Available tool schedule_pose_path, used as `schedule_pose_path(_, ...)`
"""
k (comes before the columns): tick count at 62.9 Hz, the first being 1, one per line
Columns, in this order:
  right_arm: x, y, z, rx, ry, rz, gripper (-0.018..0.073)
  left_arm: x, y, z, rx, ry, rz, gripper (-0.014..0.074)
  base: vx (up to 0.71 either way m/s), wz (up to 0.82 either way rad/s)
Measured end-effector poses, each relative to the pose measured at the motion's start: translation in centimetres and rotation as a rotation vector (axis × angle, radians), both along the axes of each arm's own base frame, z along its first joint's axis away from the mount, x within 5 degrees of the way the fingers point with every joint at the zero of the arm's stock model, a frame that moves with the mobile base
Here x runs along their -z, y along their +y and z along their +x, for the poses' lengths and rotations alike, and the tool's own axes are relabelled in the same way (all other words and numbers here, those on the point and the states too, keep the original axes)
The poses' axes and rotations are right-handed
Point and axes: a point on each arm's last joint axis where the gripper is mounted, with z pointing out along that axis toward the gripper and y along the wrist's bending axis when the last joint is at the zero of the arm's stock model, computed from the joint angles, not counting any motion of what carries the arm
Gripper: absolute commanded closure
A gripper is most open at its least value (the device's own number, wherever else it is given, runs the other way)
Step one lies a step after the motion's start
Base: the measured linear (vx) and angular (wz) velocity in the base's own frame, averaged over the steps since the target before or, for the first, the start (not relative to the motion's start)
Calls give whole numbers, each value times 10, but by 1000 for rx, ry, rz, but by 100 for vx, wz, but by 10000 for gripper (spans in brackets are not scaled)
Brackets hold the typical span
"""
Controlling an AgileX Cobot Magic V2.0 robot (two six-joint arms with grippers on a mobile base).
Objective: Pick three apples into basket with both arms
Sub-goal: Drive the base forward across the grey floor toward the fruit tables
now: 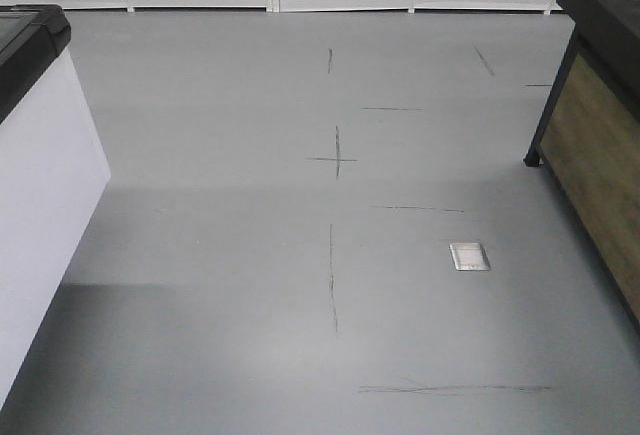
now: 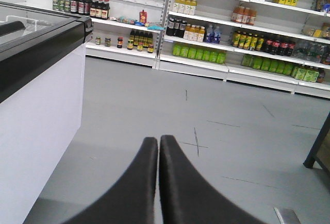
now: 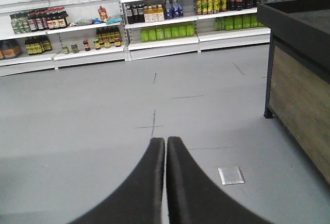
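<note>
No apples and no basket show in any view. My left gripper (image 2: 159,138) is shut with nothing between its black curved fingers, held above grey shop floor beside a white freezer cabinet (image 2: 36,110). My right gripper (image 3: 166,140) is likewise shut and empty, over the same grey floor, with a dark wood-sided display stand (image 3: 301,85) to its right. Neither arm nor gripper appears in the front-facing view.
Grey floor (image 1: 330,255) with pen-like crosses runs ahead. A white freezer (image 1: 35,195) stands at the left, a black-framed wooden stand (image 1: 600,145) at the right. Shelves of bottles and jars (image 2: 206,33) line the far wall. A small metal floor plate (image 1: 469,256) lies right of centre.
</note>
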Motion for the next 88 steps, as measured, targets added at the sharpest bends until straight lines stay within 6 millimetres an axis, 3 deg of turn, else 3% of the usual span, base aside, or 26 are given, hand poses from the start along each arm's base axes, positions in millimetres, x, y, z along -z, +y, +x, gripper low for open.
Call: schedule_pose_path(88,0,0,0,0,0,0,564,0,0,0,0,0,0,603,16,0)
